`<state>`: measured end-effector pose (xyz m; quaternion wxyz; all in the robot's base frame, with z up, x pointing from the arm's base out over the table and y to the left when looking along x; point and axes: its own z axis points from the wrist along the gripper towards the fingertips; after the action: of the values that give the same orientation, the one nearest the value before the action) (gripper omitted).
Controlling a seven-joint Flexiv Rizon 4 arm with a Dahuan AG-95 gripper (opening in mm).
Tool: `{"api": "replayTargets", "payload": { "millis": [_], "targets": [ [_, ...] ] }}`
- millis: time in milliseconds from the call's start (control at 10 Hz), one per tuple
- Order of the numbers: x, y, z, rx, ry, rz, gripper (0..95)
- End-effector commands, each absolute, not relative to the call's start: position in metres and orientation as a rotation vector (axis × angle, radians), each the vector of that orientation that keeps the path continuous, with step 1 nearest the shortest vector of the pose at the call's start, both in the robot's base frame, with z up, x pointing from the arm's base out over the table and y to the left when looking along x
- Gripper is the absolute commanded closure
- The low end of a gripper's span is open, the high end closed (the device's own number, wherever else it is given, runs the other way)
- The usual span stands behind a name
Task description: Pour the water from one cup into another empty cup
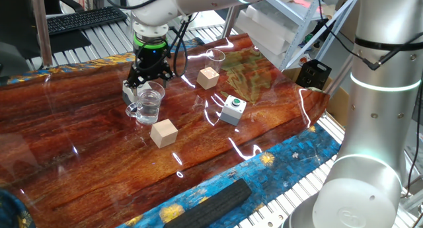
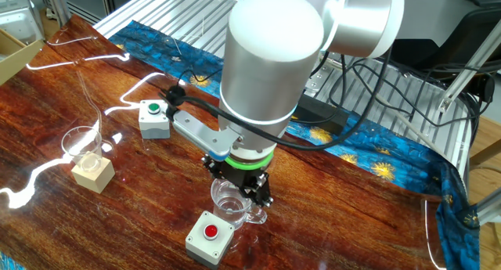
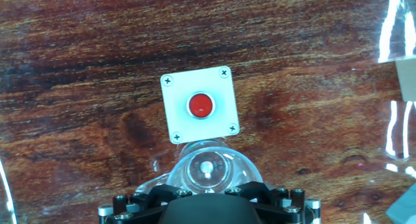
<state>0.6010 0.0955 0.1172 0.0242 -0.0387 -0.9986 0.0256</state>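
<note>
The hand, spread wide above the glass mug, should pinch its slick, breakable wall opposite the handle.

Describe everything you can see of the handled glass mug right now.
The glass mug is clear, see-through glass with a round rim and a side handle. It stands upright on the wooden table, directly below the open gripper, whose fingers are still above its rim, not touching it. A box with a red button sits right beside it. Little or no water is discernible through the glass.
</note>
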Motion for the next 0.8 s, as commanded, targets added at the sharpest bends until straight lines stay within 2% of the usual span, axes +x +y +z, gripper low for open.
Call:
{"api": "replayTargets", "payload": {
  "millis": [100,800],
  "targets": [
    [0.600,0.095,0.116,-0.125,-3.090,0.080,0.0],
    [0.588,0.100,0.107,-0.145,-3.104,0.066,0.0]
  ]
}}
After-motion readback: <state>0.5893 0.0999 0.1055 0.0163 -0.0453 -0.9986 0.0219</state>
